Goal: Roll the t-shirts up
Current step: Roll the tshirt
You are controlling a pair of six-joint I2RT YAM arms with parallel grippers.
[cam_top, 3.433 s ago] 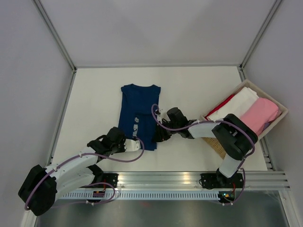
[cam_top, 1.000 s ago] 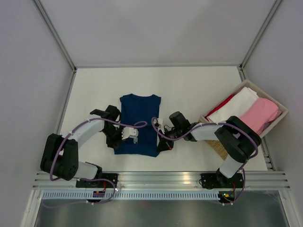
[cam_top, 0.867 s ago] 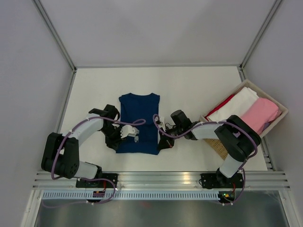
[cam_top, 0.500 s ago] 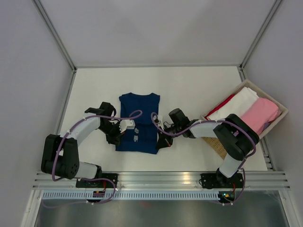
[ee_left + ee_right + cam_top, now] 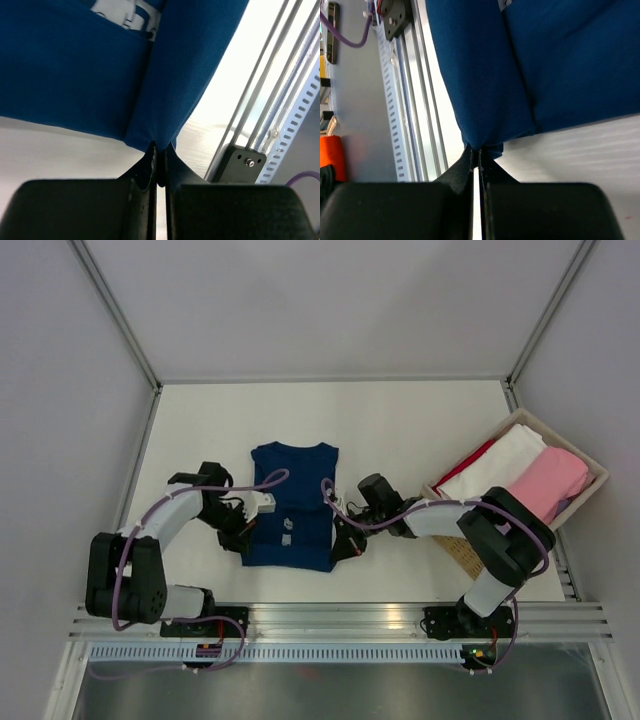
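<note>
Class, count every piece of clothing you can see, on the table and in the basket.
5: a navy t-shirt on the table; in the basket, a white one, a pink one, a red sliver and a purple sliver. Others may be hidden underneath.

Far half of the table (image 5: 400,420) is open for passage. The basket (image 5: 572,446) blocks the right edge. The left arm (image 5: 170,515) and right arm (image 5: 440,512) flank the navy t-shirt (image 5: 295,495) mid-table.

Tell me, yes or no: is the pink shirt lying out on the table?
No, the pink shirt sits inside the basket beside a white shirt.
</note>
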